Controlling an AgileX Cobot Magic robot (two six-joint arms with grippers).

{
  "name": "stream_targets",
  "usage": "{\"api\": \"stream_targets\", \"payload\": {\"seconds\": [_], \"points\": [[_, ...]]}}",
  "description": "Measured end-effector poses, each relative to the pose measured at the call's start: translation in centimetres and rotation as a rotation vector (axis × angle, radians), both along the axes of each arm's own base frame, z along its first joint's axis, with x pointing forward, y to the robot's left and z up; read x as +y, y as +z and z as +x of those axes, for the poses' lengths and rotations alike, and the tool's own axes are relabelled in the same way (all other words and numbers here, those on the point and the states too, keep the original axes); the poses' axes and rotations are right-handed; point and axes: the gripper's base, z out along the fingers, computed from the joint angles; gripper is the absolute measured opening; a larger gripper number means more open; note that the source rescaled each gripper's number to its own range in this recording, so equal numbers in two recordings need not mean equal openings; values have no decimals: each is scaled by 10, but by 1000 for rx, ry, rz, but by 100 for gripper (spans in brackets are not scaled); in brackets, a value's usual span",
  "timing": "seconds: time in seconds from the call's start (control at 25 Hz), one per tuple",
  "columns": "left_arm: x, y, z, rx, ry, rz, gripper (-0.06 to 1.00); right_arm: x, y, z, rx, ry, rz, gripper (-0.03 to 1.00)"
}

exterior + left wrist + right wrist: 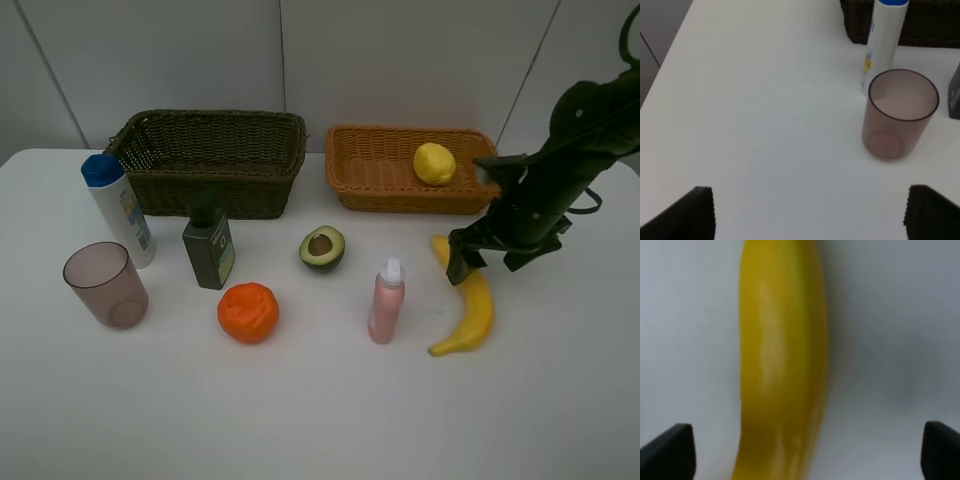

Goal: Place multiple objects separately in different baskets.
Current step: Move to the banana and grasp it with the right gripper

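- While the right gripper [487, 262] hangs low over the white table [320, 420], its jaws are spread wide and grasp nothing.
- Right under it lies the banana [782, 355], running lengthwise through the gap between the two fingertips, with clear space on either side.
- Just beyond that gripper sits the orange-tan basket [400, 200], and the yellow lemon [434, 163] rests inside it.
- Beside the banana, on the gripper's inner side, the pink white-capped bottle [386, 300] stands upright.
- Farther that way come the avocado half [322, 247], cut face up, then the orange [248, 312] and the dark green square bottle [208, 248].
- Over bare table, the left gripper [810, 215] is also released, fingers far apart and empty.
- Ahead of it stands the translucent mauve cup [900, 115], mouth up.
- Just behind the cup, the white blue-capped bottle [882, 45] is upright, and the dark olive-brown basket [210, 180] sits beyond it.
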Motion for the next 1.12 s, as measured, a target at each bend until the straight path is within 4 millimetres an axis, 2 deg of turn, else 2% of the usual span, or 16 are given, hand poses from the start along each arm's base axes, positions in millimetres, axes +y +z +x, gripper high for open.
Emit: {"api": "stream_targets", "payload": {"seconds": [0.4,0.84,0.96,1.12], "points": [[0,0,0,0,0,0,100,0,-16,1,35,-2,-6,91],[0,0,0,0,0,0,100,0,-16,3,21,-4,-3,88],[0,0,0,0,0,0,100,0,-16,3,20,-6,-2,85],[0,0,0,0,0,0,100,0,-16,3,20,-6,-2,76]]}}
